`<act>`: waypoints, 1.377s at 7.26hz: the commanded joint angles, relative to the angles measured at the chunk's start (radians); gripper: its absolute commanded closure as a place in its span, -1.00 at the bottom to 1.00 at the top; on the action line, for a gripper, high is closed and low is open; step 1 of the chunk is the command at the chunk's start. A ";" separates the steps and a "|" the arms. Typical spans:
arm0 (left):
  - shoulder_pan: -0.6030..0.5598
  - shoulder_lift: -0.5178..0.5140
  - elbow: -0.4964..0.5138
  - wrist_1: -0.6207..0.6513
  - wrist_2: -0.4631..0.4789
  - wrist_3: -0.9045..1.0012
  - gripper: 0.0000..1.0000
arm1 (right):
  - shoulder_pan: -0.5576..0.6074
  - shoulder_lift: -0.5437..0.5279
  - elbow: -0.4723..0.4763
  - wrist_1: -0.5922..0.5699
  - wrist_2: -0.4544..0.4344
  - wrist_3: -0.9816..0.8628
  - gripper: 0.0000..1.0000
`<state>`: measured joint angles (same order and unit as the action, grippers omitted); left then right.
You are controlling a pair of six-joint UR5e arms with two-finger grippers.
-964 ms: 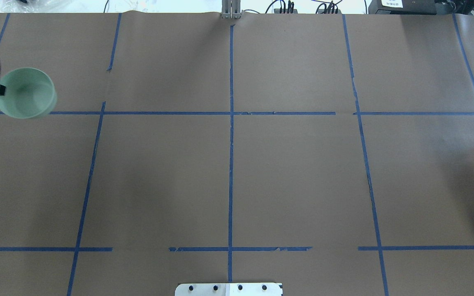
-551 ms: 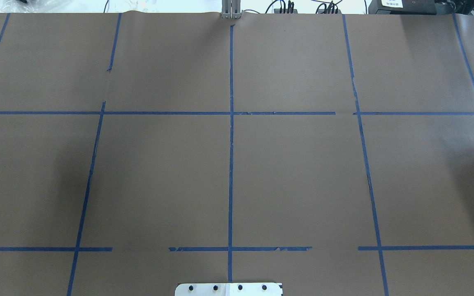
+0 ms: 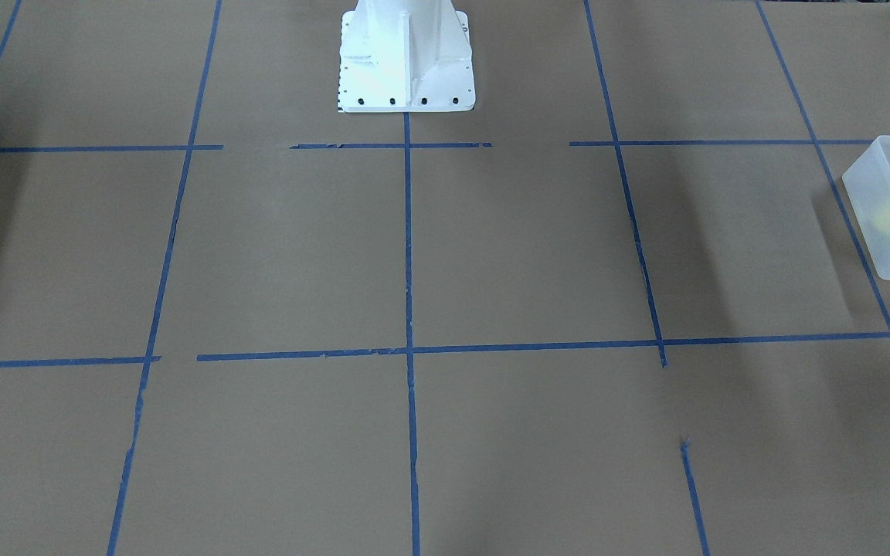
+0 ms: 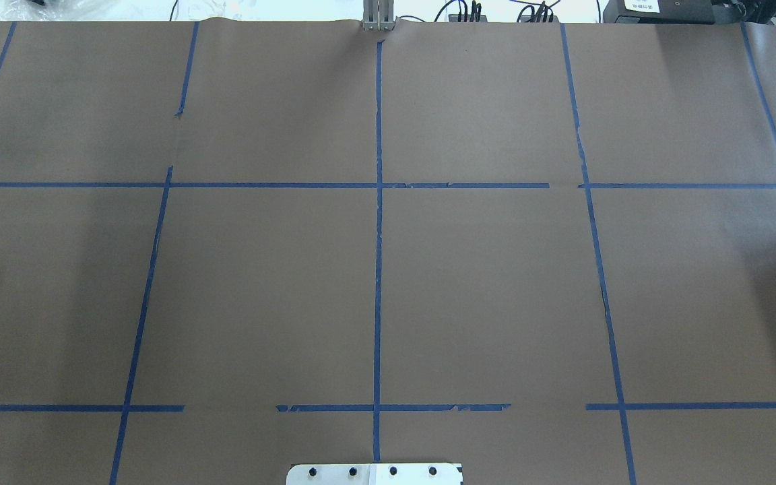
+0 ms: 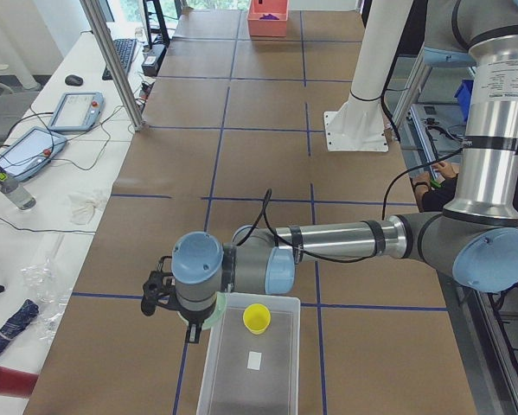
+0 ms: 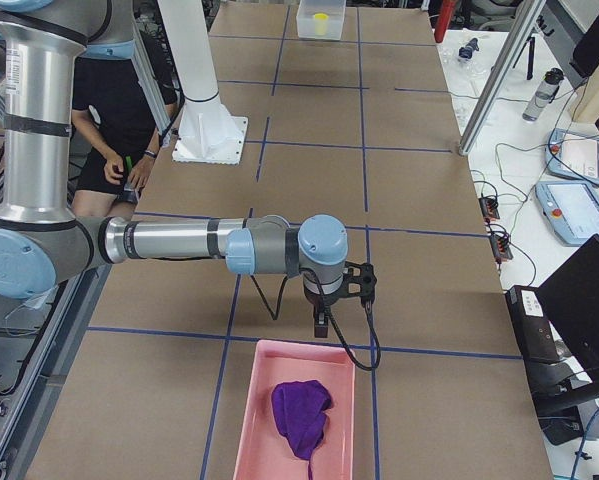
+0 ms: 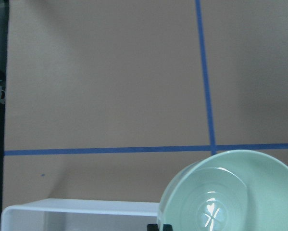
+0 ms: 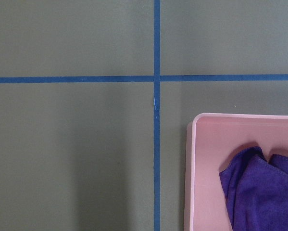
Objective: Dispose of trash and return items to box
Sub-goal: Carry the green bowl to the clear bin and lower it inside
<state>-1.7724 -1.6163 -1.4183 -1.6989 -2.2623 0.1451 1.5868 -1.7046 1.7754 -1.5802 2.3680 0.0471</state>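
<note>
Left wrist-mounted view: only a black tip of the left gripper (image 7: 159, 227) shows at the bottom edge, clamped on the rim of a round mint-green glazed bowl (image 7: 230, 192). The bowl's open side faces the camera and its inside shines. It overlaps one end of the rim of the translucent frosted-white rectangular plastic box (image 7: 62, 207). Whether bowl and box touch cannot be told.

In the exterior left view the near arm reaches out well above the surface. A sliver of the bowl shows under its wrist, at a corner of the box. Inside the box a small tapered yellow plastic cup (image 5: 257, 317) stands near the wall closest to the gripper. A small white label (image 5: 254, 360) lies flat on the box floor beside it, apart from the cup. In the front-facing view the box sits at the right edge.

The right gripper (image 6: 321, 322) appears only in the exterior right view, pointing down, and I cannot tell whether its fingers are apart or together. It hangs just past the end rim of a pink rectangular plastic tray (image 6: 251, 400). A crumpled purple cloth (image 6: 301, 415) lies in the tray.

Both containers rest on the brown paper-covered surface (image 4: 496, 269), at opposite ends, which is gridded with blue tape lines (image 4: 378, 269).
</note>
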 commanded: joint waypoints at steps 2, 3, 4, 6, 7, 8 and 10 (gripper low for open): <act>-0.028 0.094 0.093 -0.066 0.116 0.045 1.00 | 0.004 -0.004 -0.007 0.002 -0.001 -0.006 -1.00; -0.028 0.117 0.145 -0.165 0.116 0.038 1.00 | 0.004 -0.004 -0.007 0.003 -0.001 -0.006 -1.00; -0.027 0.118 0.174 -0.194 0.116 0.036 1.00 | 0.004 -0.004 -0.005 0.008 -0.001 -0.004 -1.00; -0.027 0.118 0.177 -0.196 0.116 0.027 0.63 | 0.004 -0.006 -0.005 0.008 -0.001 -0.004 -1.00; -0.027 0.118 0.173 -0.196 0.115 0.027 0.13 | 0.004 -0.006 -0.005 0.008 -0.001 -0.004 -1.00; -0.027 0.116 0.167 -0.196 0.115 0.015 -0.53 | 0.004 -0.004 -0.005 0.008 -0.001 -0.004 -1.00; -0.027 0.115 0.122 -0.197 0.109 0.008 -1.00 | 0.004 -0.003 -0.004 0.008 -0.001 -0.003 -1.00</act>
<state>-1.7994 -1.5005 -1.2673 -1.8948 -2.1497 0.1588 1.5907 -1.7086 1.7705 -1.5723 2.3670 0.0439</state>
